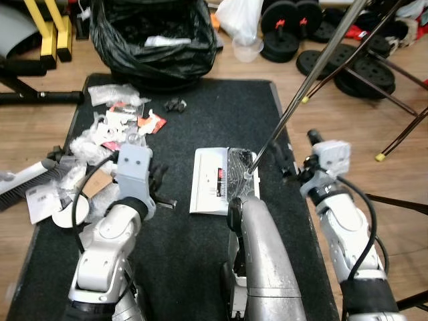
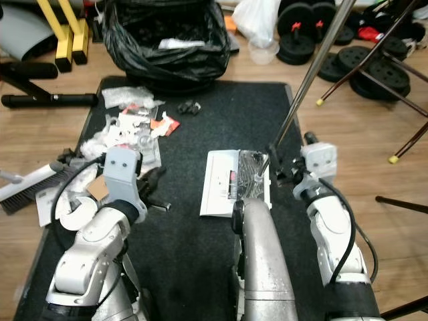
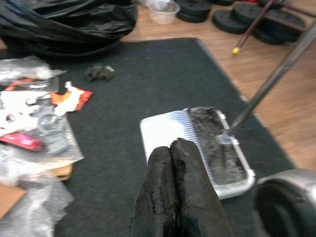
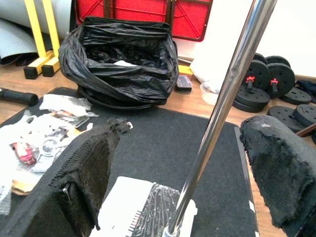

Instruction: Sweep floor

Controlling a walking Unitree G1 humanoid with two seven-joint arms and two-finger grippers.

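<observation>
Dustpan [image 1: 221,179] flat on black mat [image 1: 200,267], litter pile [image 1: 110,144] at mat's left edge.
Left wrist view: left gripper [image 3: 177,190] pressed closed, holding nothing, above mat near dustpan. Right wrist view: right gripper [image 4: 185,173] wide open, metal handle [image 4: 222,108] between fingers [image 4: 279,168], not touched.

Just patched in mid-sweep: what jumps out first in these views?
A heap of litter, wrappers and plastic scraps, lies on the left side of the black mat, ahead of the left claw, whose fingers are shut. At mat centre sits a white dustpan with a long metal handle rising between the open fingers of the right claw. Beyond the mat, a black bin bag gapes open.
</observation>
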